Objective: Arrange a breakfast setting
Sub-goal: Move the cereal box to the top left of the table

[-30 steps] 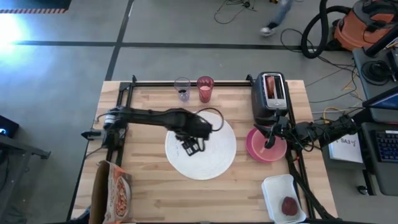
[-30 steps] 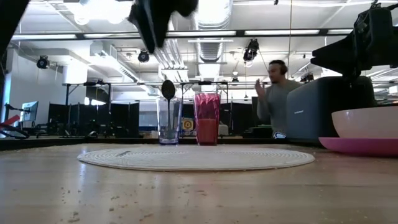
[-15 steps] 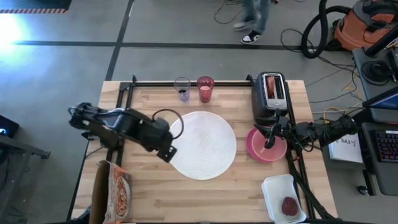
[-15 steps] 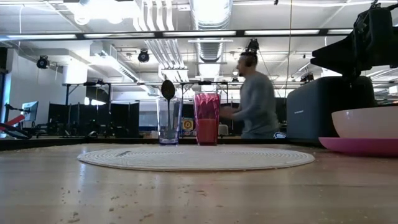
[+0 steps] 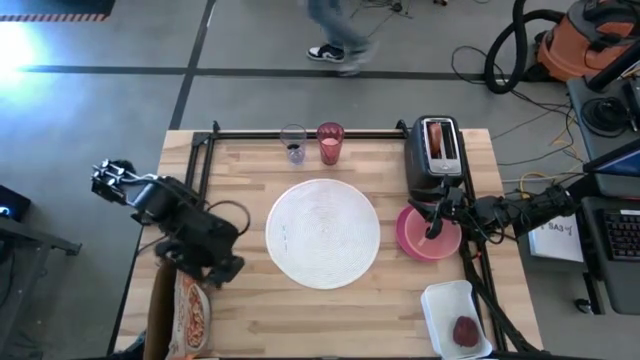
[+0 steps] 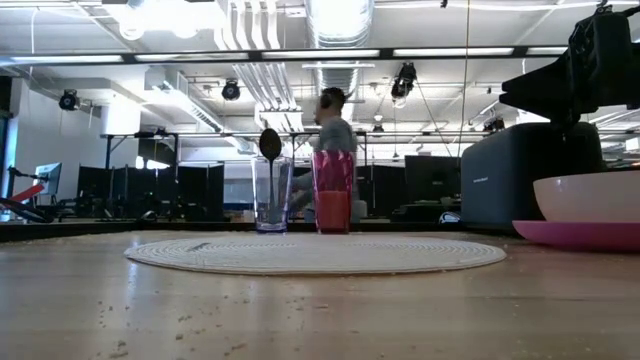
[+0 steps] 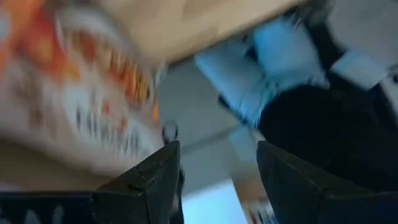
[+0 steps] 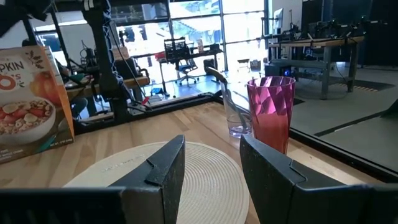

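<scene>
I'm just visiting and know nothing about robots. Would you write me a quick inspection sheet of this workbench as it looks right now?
Surface: wooden table, crumbs scattered on it in the low view.
Job's things: white round mat at centre; pink tumbler and clear glass with a spoon at the far edge; bowl on magenta plate beside the toaster holding bread; dark-red fruit in a white tray.
Clutter: cereal box at the near left corner.
Grippers: left gripper over the cereal box, jaws open, empty; right gripper above the bowl, jaws open.
Cables: on the floor and the right side.
Surroundings: person walking past; vacuum cleaner.
</scene>
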### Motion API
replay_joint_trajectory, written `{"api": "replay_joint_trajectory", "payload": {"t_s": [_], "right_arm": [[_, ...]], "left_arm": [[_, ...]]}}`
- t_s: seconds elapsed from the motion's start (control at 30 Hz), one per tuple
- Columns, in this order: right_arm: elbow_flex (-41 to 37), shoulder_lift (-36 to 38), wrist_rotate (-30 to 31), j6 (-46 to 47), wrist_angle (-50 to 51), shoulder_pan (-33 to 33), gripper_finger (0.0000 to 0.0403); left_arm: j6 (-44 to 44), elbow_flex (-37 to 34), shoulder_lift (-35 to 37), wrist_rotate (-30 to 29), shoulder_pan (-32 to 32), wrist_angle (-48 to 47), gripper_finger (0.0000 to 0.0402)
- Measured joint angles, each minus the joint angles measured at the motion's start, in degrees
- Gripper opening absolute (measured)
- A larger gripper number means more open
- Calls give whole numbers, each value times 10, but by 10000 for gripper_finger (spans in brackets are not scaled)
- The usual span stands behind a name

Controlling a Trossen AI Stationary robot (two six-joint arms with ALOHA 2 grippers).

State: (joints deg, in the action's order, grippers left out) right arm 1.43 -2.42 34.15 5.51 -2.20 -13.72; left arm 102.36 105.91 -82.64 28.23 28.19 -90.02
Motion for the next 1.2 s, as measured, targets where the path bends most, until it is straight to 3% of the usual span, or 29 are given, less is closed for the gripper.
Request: {"api": "replay_joint_trajectory", "payload": {"t_s": [0.1,0.2,0.53,0.97,1.07,1.2], "right_arm": [[0,0,0,0,0,0,144],[0,0,0,-1,0,0,144],[0,0,0,0,0,0,144],[0,0,0,-1,0,0,144],[0,0,0,0,0,0,144],[0,0,0,0,0,0,144]], "left_arm": [[56,0,10,49,20,0,197],[113,0,19,62,48,0,197],[185,-54,31,-6,149,0,197],[174,-178,32,-82,180,0,194],[154,-191,34,-101,180,0,173],[136,-193,30,-106,180,0,111]]}}
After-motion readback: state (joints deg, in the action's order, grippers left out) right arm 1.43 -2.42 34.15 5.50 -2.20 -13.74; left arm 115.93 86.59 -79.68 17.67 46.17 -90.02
